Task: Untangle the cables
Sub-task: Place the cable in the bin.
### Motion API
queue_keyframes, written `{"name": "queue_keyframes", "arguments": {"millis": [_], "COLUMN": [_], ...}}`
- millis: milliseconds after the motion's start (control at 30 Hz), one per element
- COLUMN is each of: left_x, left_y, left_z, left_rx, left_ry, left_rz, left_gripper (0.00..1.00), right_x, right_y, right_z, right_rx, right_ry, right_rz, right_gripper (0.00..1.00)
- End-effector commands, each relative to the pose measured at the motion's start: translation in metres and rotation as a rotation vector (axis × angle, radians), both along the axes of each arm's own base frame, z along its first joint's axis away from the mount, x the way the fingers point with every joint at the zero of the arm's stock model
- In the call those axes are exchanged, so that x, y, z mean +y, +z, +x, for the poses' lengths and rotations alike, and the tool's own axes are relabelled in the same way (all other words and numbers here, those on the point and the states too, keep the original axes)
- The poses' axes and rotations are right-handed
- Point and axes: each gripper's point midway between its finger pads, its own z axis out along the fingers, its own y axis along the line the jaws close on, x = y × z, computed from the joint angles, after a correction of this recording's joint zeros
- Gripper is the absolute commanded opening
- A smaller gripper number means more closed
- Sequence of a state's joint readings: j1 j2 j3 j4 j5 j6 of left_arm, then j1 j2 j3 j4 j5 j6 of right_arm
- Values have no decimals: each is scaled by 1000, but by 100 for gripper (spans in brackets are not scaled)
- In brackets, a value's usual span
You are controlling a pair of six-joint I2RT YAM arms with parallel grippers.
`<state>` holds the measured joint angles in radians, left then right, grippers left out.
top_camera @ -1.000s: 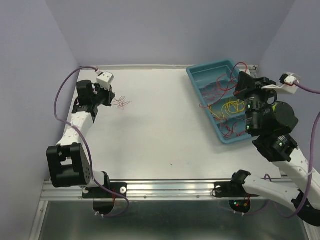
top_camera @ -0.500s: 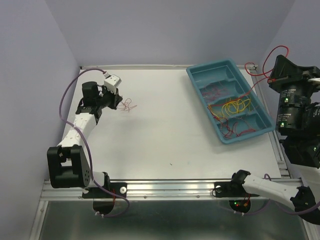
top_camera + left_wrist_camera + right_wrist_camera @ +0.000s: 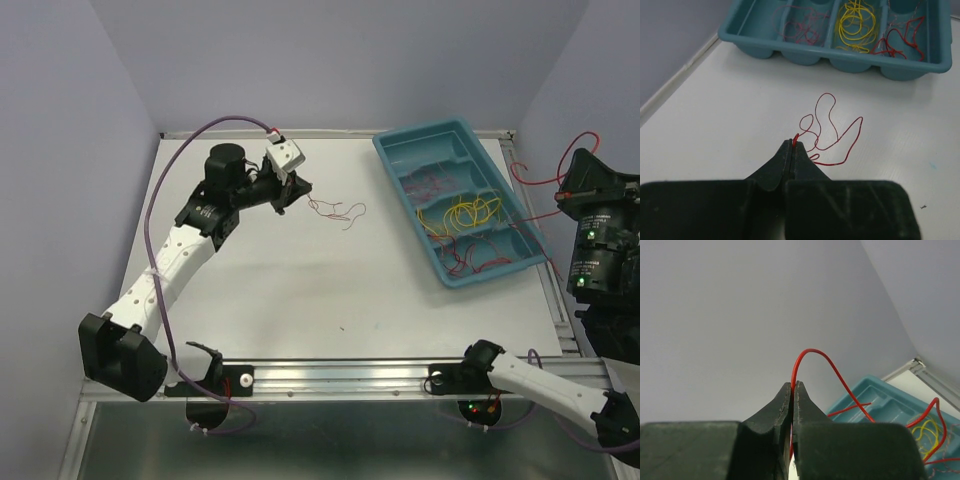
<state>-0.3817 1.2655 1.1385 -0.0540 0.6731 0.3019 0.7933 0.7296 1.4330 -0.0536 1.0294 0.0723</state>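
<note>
The left gripper pinches one end of a red strand whose loops trail toward the tray at the tabletop's far right corner. The right gripper grips another red cable beyond the right edge.

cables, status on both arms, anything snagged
Left jaws shut on thin curly red wire, trailing on white table. Right jaws shut on long thin red wire, held high, running down toward teal plastic tray. Yellow wire loops in tray; nothing blocking.

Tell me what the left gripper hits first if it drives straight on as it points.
The loose loops of the red cable it holds lie just ahead; beyond, probably the near wall of the teal tray; depth unclear.
</note>
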Motion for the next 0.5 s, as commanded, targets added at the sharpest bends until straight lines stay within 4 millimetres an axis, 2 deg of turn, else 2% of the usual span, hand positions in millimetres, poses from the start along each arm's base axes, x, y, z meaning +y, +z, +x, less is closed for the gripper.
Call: {"name": "queue_keyframes", "arguments": {"millis": [0, 100, 167, 200, 233, 300, 367, 400, 467], "left_x": [-14, -22, -33, -37, -47, -56, -64, -65, -66], "left_y": [44, 49, 57, 65, 66, 70, 78, 81, 80], "left_z": [-9, -11, -17, -20, -26, -29, -33, -33, -35], "left_rx": [-45, -36, -33, -35, -25, -22, -23, -30, -21], "left_ry": [-32, -53, -98, -114, -144, -162, -173, -174, -179], "left_rz": [-66, -81, -98, -111, -115, -121, -135, -146, -163], "left_gripper": [0, 0, 0, 0, 0, 0, 0, 0, 0], "right_x": [-7, -7, -4, 2, 6, 23, 34, 50, 61], "right_y": [-28, -28, -19, -14, -10, -9, -1, 0, 5], "right_z": [0, 1, 0, 2, 3, 13, 19, 28, 32], "right_rx": [54, 64, 42, 34, 26, 34, 21, 15, 2], "right_ry": [-42, -50, -28, -3, 11, 36, 54, 92, 121], "right_rz": [6, -15, -27, -63, -83, -191, -229, -276, -305], "right_gripper": [1, 1, 0, 1, 1, 1, 1, 1, 1]}}
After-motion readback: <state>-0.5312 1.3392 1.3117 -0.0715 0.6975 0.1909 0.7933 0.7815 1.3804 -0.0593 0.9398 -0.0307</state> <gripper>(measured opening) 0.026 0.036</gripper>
